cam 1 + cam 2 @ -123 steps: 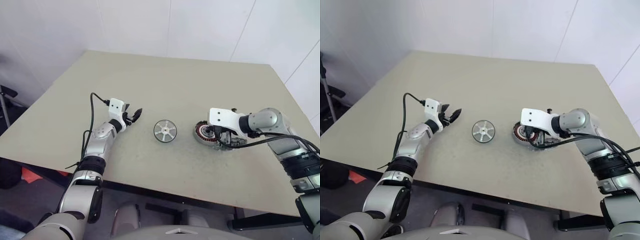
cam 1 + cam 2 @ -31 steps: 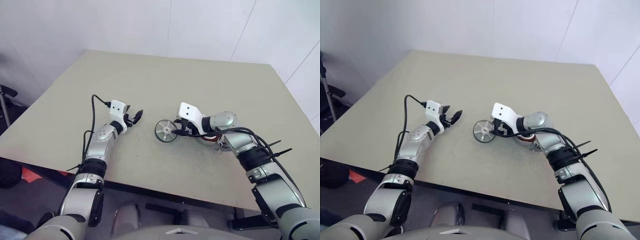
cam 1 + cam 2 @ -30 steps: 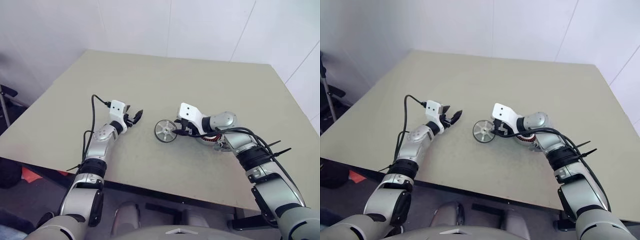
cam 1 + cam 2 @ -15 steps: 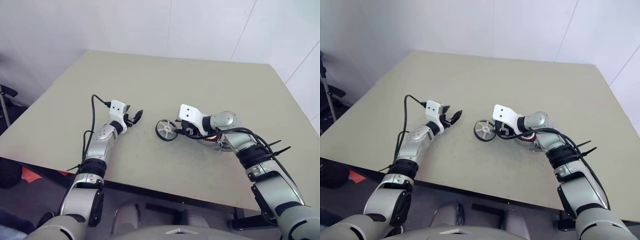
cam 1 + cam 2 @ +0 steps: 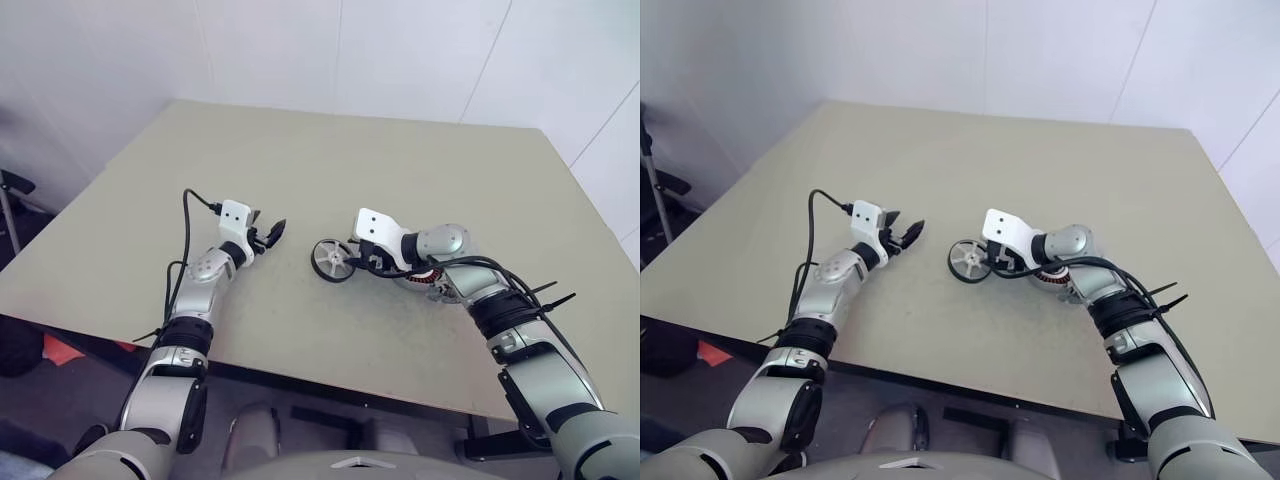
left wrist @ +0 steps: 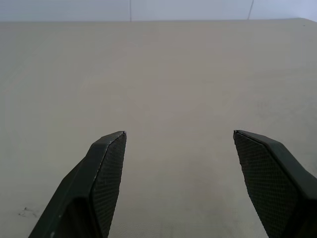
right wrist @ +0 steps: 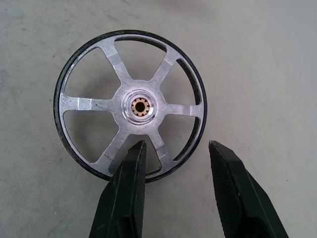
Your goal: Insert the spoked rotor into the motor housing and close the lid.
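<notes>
The spoked rotor (image 5: 331, 260), a silver wheel with a dark rim, stands tilted up on its edge at the table's middle. My right gripper (image 5: 351, 265) reaches in from the right and is closing on its near rim. In the right wrist view one finger (image 7: 132, 163) lies over a spoke of the rotor (image 7: 133, 106) and the other sits just outside the rim. The motor housing (image 5: 432, 280), with copper windings, lies behind my right forearm, partly hidden. The lid is hidden. My left gripper (image 5: 268, 233) hovers open to the left of the rotor, with nothing between its fingers (image 6: 106, 168).
The beige table (image 5: 360, 160) stretches wide behind the parts. Its front edge runs close below both arms. A black cable (image 5: 186, 215) loops from my left wrist. White walls stand behind the table.
About four seconds ago the rotor lay flat and my right gripper was at the housing. That gripper has since come left to the rotor and tipped it up. The left arm has kept still.
</notes>
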Robot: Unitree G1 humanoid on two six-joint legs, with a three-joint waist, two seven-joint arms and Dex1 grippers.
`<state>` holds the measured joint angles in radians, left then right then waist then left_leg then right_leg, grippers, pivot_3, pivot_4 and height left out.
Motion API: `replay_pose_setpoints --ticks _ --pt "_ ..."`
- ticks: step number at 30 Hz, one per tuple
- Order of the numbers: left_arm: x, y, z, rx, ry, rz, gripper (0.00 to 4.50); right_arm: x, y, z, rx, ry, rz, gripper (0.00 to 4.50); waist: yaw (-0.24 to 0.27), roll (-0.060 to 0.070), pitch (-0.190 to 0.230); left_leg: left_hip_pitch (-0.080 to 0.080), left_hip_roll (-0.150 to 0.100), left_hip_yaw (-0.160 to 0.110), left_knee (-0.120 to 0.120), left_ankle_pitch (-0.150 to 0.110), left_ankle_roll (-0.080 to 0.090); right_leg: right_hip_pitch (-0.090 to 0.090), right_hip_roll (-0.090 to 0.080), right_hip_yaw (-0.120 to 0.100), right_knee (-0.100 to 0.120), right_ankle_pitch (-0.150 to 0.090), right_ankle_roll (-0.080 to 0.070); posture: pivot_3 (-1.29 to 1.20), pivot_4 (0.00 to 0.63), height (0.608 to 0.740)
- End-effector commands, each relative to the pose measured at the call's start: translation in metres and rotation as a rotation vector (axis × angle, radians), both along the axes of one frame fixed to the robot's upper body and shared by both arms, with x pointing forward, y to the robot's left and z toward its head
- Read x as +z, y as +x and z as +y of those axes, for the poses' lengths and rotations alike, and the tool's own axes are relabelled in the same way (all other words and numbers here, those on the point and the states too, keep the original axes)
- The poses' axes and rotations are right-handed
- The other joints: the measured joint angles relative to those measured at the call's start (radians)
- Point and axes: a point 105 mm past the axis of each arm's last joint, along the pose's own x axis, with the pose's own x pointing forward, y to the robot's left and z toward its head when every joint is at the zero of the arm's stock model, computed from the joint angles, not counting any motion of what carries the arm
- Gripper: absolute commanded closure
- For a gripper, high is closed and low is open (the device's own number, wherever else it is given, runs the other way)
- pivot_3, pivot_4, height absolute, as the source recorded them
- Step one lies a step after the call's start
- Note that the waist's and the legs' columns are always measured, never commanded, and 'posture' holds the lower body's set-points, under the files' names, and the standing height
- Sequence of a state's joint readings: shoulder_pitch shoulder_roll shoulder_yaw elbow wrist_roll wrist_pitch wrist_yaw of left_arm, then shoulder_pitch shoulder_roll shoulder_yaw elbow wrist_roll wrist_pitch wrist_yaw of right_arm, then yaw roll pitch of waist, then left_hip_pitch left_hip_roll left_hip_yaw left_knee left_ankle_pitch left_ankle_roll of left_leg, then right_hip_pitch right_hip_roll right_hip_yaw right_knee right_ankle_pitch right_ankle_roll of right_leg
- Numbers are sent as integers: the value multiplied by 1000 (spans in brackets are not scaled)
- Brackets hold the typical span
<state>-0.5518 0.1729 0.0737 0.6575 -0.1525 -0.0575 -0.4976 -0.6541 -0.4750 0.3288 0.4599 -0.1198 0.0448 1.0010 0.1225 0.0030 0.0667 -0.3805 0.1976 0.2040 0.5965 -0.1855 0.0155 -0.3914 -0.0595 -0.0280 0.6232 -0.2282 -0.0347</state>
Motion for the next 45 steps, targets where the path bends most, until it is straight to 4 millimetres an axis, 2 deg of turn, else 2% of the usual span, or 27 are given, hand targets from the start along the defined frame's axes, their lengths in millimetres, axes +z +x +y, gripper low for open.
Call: replay_pose_setpoints --ticks 1,4,15,18,19,25,29,31,36,40,42,45 --pt "15 4 0 -3 10 -58 808 6 4 -1 -4 -4 -22 2879 0 0 0 0 0 0 0 0 0 0 0 0 0 0 0 0 0 740" --pt "15 4 0 -2 10 -58 808 7 3 -2 5 -15 -28 3809 0 0 0 0 0 0 0 0 0 0 0 0 0 0 0 0 0 740" --pt "15 4 0 -2 12 -59 808 8 4 -2 2 -9 -36 3809 0 0 0 0 0 0 0 0 0 0 0 0 0 0 0 0 0 740" --pt "15 4 0 -1 13 -60 808 7 4 -2 6 -7 -28 4381 0 0 0 0 0 0 0 0 0 0 0 0 0 0 0 0 0 740" --pt "15 4 0 0 14 -61 808 8 4 -2 7 -10 -31 4447 0 0 0 0 0 0 0 0 0 0 0 0 0 0 0 0 0 740" --pt "15 4 0 2 13 -61 808 18 7 -9 5 -34 -83 4447 0 0 0 0 0 0 0 0 0 0 0 0 0 0 0 0 0 740" --pt "14 4 0 2 11 -60 808 50 10 -22 25 -87 -175 4447 4 0 0 -1 0 0 0 0 0 0 0 0 0 0 0 0 0 740" --pt "14 4 -1 0 9 -59 808 69 10 -35 30 -138 -222 4447 2 0 1 -2 -1 0 0 0 1 -1 0 0 -1 0 0 0 0 740" --pt "13 4 -5 -8 4 -56 808 100 12 -64 -8 -216 -301 4447 2 0 1 -1 0 0 0 0 1 -1 0 0 -1 0 0 0 0 740" --pt "13 4 -7 -15 3 -55 808 111 9 -82 -42 -254 -312 4447 1 0 1 -1 0 0 0 0 1 -1 0 0 0 0 0 0 0 740" --pt "13 5 -8 -18 3 -55 808 110 6 -96 -64 -297 -293 4447 2 0 1 -1 0 0 0 0 1 -1 0 0 0 0 0 0 0 740" --pt "13 5 -9 -23 3 -55 808 105 -1 -108 -70 -334 -254 4447 4 0 1 -1 0 0 0 -1 1 -1 0 0 -1 0 0 0 0 740"
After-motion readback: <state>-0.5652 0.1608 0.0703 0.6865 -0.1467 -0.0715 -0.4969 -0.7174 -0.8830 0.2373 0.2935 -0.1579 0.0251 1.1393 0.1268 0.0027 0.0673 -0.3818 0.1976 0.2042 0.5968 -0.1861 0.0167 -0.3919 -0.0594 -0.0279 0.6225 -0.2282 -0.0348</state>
